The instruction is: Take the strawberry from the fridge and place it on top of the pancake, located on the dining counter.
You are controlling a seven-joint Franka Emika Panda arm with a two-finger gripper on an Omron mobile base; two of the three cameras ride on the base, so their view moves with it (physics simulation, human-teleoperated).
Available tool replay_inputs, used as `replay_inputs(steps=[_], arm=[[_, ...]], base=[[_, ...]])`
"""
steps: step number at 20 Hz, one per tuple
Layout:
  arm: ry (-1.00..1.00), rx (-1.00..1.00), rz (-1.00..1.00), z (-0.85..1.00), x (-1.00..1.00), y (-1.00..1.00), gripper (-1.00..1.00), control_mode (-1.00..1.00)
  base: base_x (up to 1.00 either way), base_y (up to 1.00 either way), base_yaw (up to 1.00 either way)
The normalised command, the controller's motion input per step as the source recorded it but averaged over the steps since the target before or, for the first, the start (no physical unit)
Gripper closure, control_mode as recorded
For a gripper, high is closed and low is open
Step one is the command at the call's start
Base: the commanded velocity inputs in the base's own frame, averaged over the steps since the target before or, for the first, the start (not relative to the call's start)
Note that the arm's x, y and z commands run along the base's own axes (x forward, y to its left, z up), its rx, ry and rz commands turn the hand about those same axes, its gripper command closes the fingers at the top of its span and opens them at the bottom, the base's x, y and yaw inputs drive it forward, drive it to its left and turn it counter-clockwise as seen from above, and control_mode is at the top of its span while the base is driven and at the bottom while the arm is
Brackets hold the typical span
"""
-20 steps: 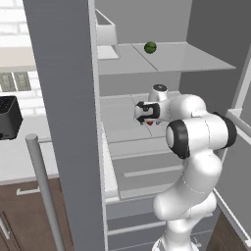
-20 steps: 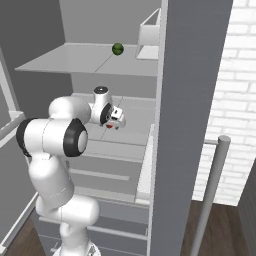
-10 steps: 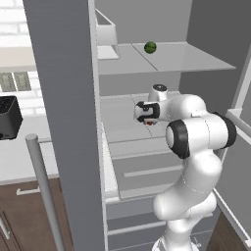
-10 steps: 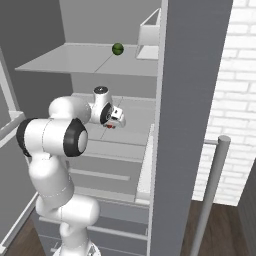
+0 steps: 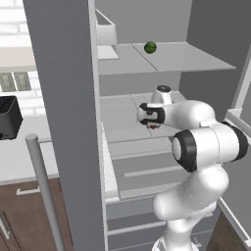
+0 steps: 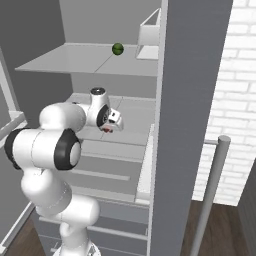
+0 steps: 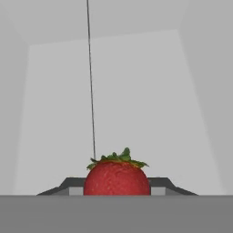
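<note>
Red strawberry (image 7: 117, 179) sits apparently pinched in our gripper (image 5: 152, 125) above the fridge (image 5: 68, 112) shelf; next, we withdraw it.

Tool (image 5: 153, 125) deep in fridge (image 5: 68, 98), low over middle shelf (image 5: 122, 122), strawberry (image 7: 117, 178) between its fingertips. Upper shelf (image 5: 171, 59) close overhead, caps upward room. Open door edge (image 5: 66, 147) walls robot's left; fridge side wall on right. Shelf bare ahead to back wall. Green fruit (image 5: 150, 47) and white bin (image 5: 105, 37) above, well apart. Way out: straight back toward robot.
</note>
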Motion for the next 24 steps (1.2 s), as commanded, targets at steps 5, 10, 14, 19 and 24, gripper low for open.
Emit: replay_inputs(steps=[5,10,14,19,24], arm=[[0.00,0.00,0.00,0.10,-1.00,0.00,1.00,-1.00],[0.00,0.00,0.00,0.41,-1.00,0.00,1.00,-1.00],[0.00,0.00,0.00,0.93,-1.00,0.00,1.00,-1.00],[0.00,0.00,0.00,0.97,-1.00,0.00,1.00,-1.00],[0.00,0.00,0.04,0.73,-1.00,0.11,1.00,-1.00]], base=[[0.00,0.00,0.00],[0.00,0.00,0.00],[0.00,0.00,0.00],[0.00,0.00,0.00],[0.00,0.00,0.00]])
